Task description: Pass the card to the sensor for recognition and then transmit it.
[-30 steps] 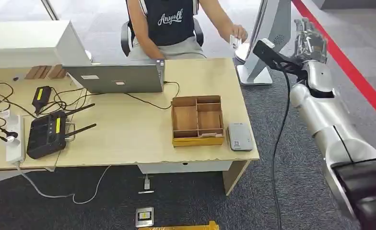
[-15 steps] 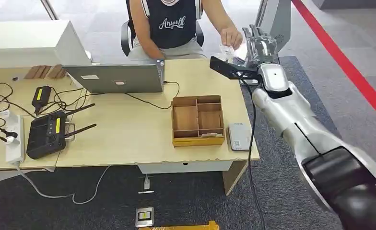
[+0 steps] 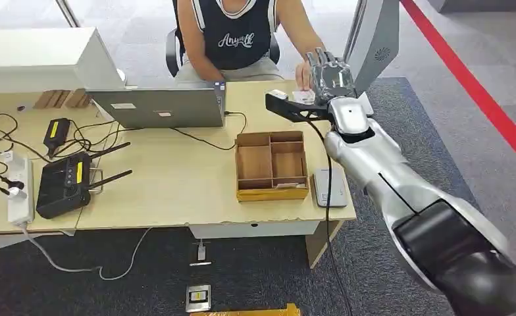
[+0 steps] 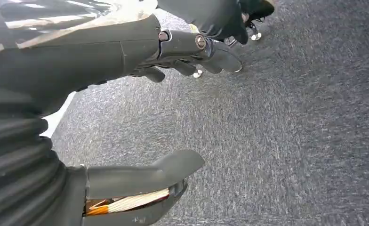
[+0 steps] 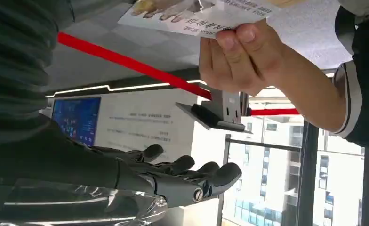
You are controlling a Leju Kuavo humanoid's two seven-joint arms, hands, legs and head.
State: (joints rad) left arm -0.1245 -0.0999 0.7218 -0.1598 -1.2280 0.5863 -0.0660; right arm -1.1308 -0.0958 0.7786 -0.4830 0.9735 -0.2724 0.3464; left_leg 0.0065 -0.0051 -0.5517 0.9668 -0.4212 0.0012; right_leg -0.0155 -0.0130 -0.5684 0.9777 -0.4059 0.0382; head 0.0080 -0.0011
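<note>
A seated person's hand (image 5: 241, 52) holds out a white printed card (image 5: 192, 14) by one end. In the head view that card (image 3: 303, 97) is over the desk's far right corner. My right hand (image 3: 331, 76) is raised right beside it, and its dark fingers (image 5: 182, 174) are stretched out and apart from the card, gripping nothing. The grey card sensor (image 3: 329, 187) lies flat on the desk's near right corner. My left hand (image 4: 102, 61) hangs over grey carpet, with the fingers spread away from the thumb and nothing between them.
A compartmented wooden box (image 3: 272, 164) stands beside the sensor. On the desk (image 3: 176, 184) are a laptop (image 3: 160, 105), a black router (image 3: 64, 184), cables and a power strip. A white kiosk stand (image 3: 374, 46) rises behind my right arm.
My right arm has swung left from beside the kiosk to the desk's far right corner. The person's hand has brought the card down next to my hand.
</note>
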